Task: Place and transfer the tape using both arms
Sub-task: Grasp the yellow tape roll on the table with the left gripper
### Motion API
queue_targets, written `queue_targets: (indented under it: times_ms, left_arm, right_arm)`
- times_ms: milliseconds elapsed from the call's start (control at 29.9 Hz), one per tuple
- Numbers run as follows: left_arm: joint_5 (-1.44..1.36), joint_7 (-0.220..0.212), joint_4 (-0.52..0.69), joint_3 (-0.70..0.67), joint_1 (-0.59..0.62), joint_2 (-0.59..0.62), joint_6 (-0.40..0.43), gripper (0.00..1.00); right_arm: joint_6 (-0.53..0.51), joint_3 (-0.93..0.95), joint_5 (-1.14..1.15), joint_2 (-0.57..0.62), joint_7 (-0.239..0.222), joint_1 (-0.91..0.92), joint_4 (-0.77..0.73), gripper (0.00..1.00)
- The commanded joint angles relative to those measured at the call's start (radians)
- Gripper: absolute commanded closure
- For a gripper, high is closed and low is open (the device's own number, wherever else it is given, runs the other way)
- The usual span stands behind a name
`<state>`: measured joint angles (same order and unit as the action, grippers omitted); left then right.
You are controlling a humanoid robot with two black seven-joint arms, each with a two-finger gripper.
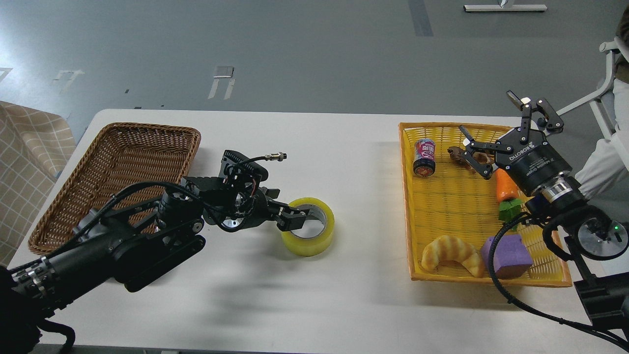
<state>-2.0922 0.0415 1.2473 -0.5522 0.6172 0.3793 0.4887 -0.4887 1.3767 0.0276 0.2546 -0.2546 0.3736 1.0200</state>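
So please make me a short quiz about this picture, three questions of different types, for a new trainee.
1. True or false: the tape lies inside the brown basket.
2. Multiple choice: which thing is in the yellow tray? A) scissors B) a croissant C) a cup
3. Short answer: how do the jaws of the right gripper stand?

Key
1. False. It lies flat on the white table, between basket and tray, with the left gripper at its rim, one finger reaching into the core.
2. B. It lies near the tray's front edge, beside a purple block.
3. Spread open, holding nothing, above the tray's far right corner.
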Motion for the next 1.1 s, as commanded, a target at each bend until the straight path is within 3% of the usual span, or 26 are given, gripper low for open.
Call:
queue_targets:
  times_ms: [0,200,401,468,668,802,835,869,902,1069]
  left_arm:
    - [0.001,0.0,0.001,0.0,0.001,0.0,0.0,0.16]
    - [0.001,0.0,0.001,0.0,-0.001,0.0,0.0,0.34]
    - [0.001,0.0,0.001,0.001,-0.002,0.0,0.0,0.36]
    - [0.001,0.0,0.001,0.008,-0.001,0.0,0.0,0.42]
    - [0.003,-0.002,0.003,0.025,0.001,0.0,0.0,0.47]
    - [0.001,-0.002,0.003,0.025,0.001,0.0,0.0,0.79]
    - [0.001,-0.002,0.003,0.025,0.001,0.0,0.0,0.79]
    - [0.001,-0.002,0.003,0.025,0.001,0.0,0.0,0.93]
    - [0.0,-0.002,0.003,0.025,0.003,0.0,0.0,1.0]
    - [-0.008,0.0,0.007,0.026,0.006,0.003,0.0,1.0]
  right_arm:
    - [0.0,0.001,0.0,0.0,0.0,-0.001,0.0,0.0]
    - [0.0,0.002,0.0,0.0,0.0,0.001,0.0,0.0]
    - [0.0,0.007,0.0,0.002,0.0,0.001,0.0,0.0]
    - [0.0,0.007,0.0,0.002,0.0,0.001,0.0,0.0]
    - [0.0,0.007,0.0,0.002,0.0,-0.001,0.0,0.0]
    - [0.0,0.007,0.0,0.002,0.0,-0.001,0.0,0.0]
    - [0.0,0.007,0.0,0.002,0.0,-0.001,0.0,0.0]
    - [0.0,0.008,0.0,0.002,0.0,-0.001,0.0,0.0]
    - [0.0,0.007,0.0,0.002,0.0,-0.001,0.0,0.0]
    - [0.0,0.008,0.0,0.002,0.0,-0.001,0.0,0.0]
